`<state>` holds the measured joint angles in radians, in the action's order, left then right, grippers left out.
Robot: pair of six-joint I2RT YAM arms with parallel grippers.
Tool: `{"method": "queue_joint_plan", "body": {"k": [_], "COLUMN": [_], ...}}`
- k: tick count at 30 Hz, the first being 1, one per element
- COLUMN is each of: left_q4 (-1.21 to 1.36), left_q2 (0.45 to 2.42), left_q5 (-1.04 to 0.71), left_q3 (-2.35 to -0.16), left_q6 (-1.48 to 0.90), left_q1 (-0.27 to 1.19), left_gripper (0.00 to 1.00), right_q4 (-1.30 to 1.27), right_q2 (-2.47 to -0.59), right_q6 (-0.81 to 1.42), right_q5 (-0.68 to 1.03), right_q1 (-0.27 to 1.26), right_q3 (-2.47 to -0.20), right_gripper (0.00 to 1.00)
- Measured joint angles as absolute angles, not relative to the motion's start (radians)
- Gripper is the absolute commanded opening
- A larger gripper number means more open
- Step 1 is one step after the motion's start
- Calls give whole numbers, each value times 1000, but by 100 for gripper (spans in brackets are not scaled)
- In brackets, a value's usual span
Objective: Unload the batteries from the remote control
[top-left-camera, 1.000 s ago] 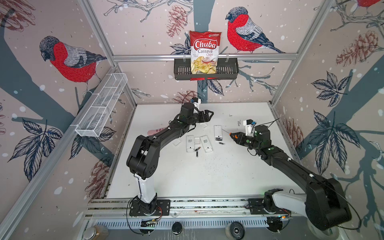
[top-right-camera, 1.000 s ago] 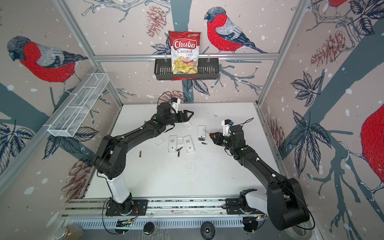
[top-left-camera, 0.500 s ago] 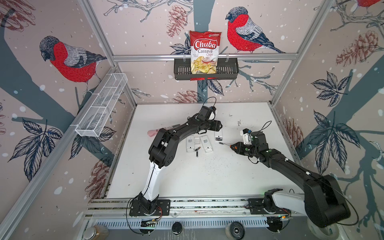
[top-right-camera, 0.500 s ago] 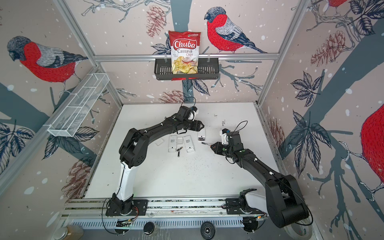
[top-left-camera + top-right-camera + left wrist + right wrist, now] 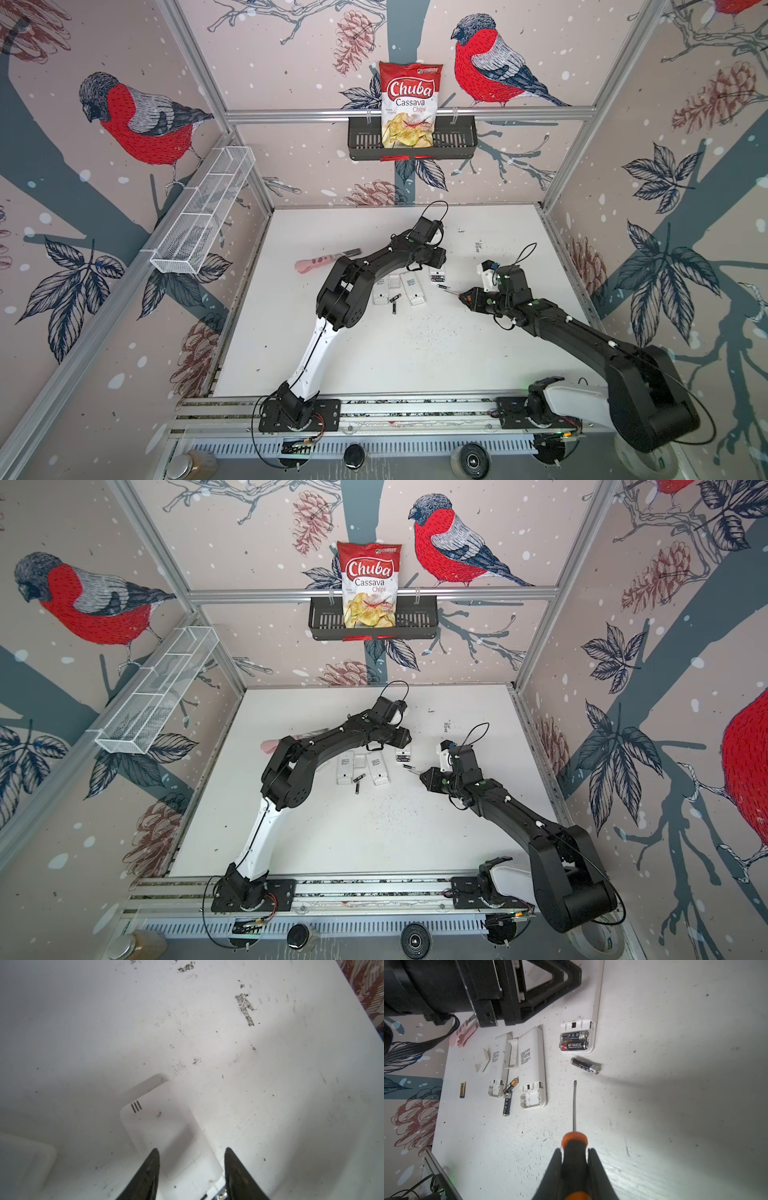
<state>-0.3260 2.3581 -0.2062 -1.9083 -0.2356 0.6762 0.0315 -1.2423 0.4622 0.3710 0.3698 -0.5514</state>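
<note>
1. While two black batteries (image 5: pixel 574 1045) sit side by side in the open bay of one white remote (image 5: pixel 583 1023), the unloading looks roughly two-thirds done.
2. One emptied remote (image 5: pixel 498 1059) and a second emptied remote (image 5: pixel 531 1059) lie face down beside each other on the white table (image 5: pixel 654 1084), both bays bare.
3. Four cells are already out:
   - a loose battery (image 5: pixel 584 1066) lies just beside the loaded remote;
   - a touching pair (image 5: pixel 507 1105) lies by the emptied bays;
   - a gold-wrapped battery (image 5: pixel 462 1089) lies well apart, near the table edge.
4. The right gripper (image 5: pixel 574 1150) is clamped on the orange-and-black handle of a flat-blade screwdriver (image 5: pixel 574 1105). Its tip points toward the loaded bay, near the loose battery, and appears to touch nothing.
5. The left gripper (image 5: pixel 191 1151) hangs over the back of the loaded remote with its jaws partway apart and nothing visibly held. Whether its fingers touch the casing I cannot tell.
6. What is left is levering out the last two cells. I would guess the left gripper must steady the casing while the blade pries.
</note>
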Motion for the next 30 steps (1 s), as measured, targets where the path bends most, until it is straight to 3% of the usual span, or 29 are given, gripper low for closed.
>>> {"method": "queue_joint_plan", "body": {"k": [30], "left_q4": [-282], "left_q2": [2394], "left_q5": [-181], "left_q3": [-1906], "left_q6": [-218], "left_q1": [679], "left_gripper": [37], "right_q4": [-52], "right_q2": [-1284], "right_q6": [498], "right_q5": [210], "right_q1": [471], "right_q3": [-580], "right_gripper": [0]}}
